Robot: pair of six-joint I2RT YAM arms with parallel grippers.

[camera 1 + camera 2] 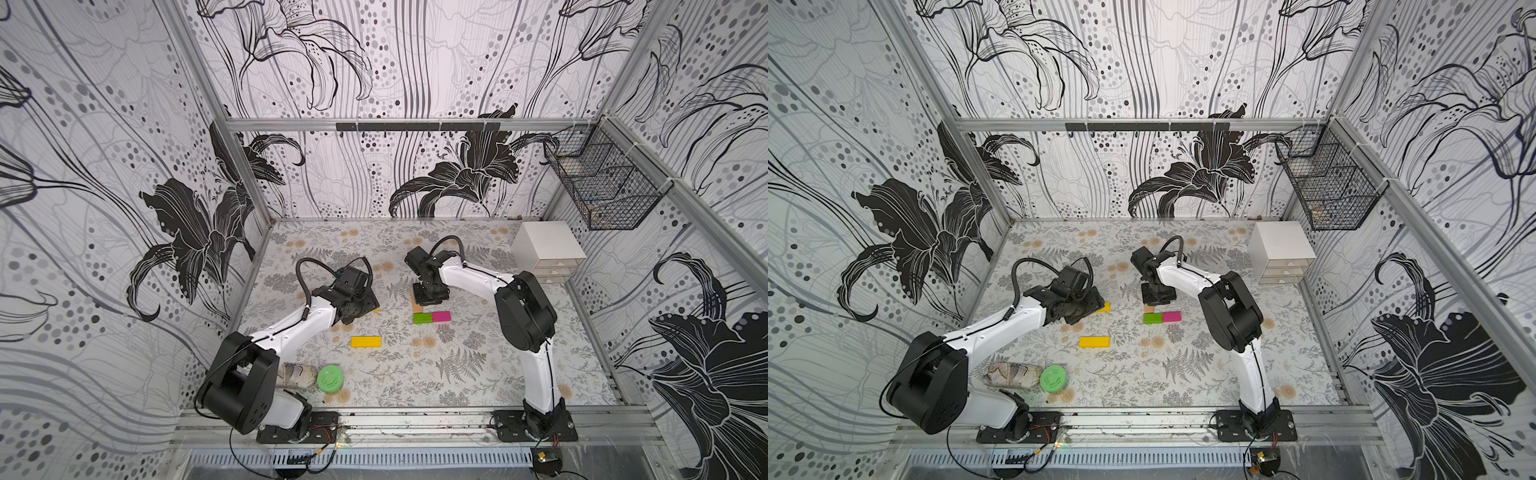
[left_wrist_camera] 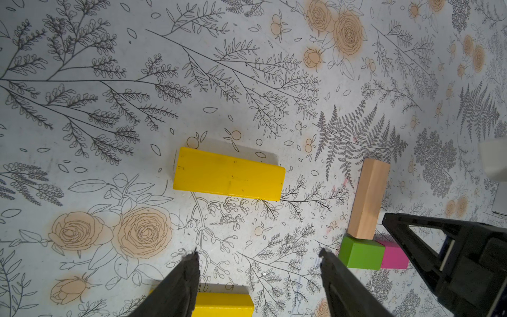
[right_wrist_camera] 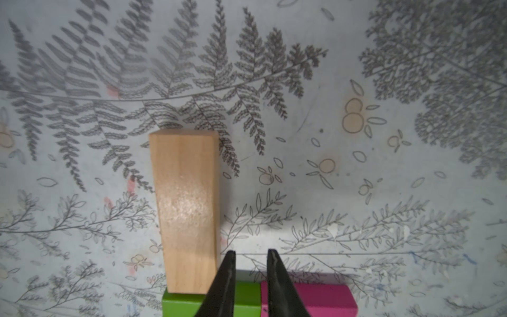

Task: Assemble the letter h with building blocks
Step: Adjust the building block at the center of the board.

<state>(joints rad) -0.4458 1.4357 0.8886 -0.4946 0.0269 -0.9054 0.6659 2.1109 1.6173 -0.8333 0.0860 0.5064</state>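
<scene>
A green block point(image 1: 423, 318) and a pink block point(image 1: 441, 316) lie end to end in a row at mid-table. The tan block point(image 3: 188, 211) stands at a right angle to them, its end on the green block's point(image 3: 181, 303) far edge. My right gripper point(image 3: 251, 254) is shut and empty, low beside the tan block, over the seam of green and pink point(image 3: 323, 299). One yellow block point(image 1: 366, 341) lies alone in front. My left gripper point(image 2: 258, 251) is open and empty, over a second yellow block point(image 2: 223, 304). In a top view only a sliver of that block point(image 1: 1104, 307) shows.
A white drawer box point(image 1: 547, 251) stands at the back right. A round green lid point(image 1: 329, 378) and a clear bottle point(image 1: 296, 376) lie near the left arm's base. A black wire basket point(image 1: 602, 187) hangs on the right wall.
</scene>
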